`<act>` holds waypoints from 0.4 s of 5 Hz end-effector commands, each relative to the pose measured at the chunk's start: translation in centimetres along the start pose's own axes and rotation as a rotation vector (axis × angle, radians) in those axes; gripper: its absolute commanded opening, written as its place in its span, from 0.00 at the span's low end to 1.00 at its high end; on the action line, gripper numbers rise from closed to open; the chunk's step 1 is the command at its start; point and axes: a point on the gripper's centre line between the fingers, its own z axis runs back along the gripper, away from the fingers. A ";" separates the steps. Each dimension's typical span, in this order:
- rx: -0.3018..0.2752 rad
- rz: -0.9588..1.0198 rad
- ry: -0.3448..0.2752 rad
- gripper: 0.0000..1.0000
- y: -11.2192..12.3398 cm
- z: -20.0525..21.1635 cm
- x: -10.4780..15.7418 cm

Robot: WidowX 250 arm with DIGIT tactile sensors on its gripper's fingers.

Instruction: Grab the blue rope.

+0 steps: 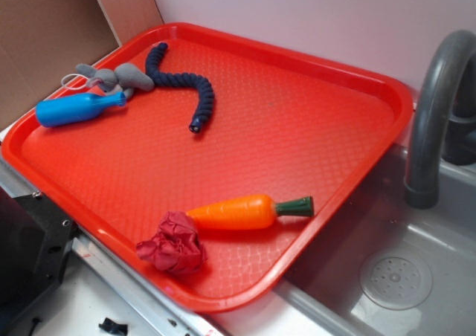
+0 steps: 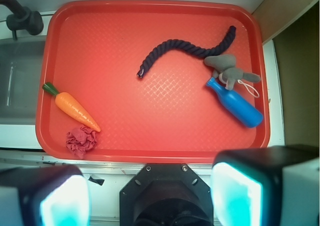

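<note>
Hovering high above the tray [image 2: 150, 151], hand [image 2: 150, 196] spread, blue rope [image 2: 185, 48] untouched.

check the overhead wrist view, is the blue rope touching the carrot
No, the blue rope lies in the far half of the red tray, while the carrot sits apart by the near-left edge.

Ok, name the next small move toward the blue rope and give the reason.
Probably bring the tool forward over the red tray and centre it above the blue rope's free middle stretch. The tool sits open at the near edge, well short of the rope, and the rope's far end touches the grey plush toy beside the blue bottle, so the middle looks less crowded.
</note>
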 end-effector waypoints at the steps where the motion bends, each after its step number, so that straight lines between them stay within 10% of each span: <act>1: 0.000 0.000 0.000 1.00 0.0 0.0 0.0; 2: 0.012 0.216 -0.021 1.00 0.3 -1.4 1.8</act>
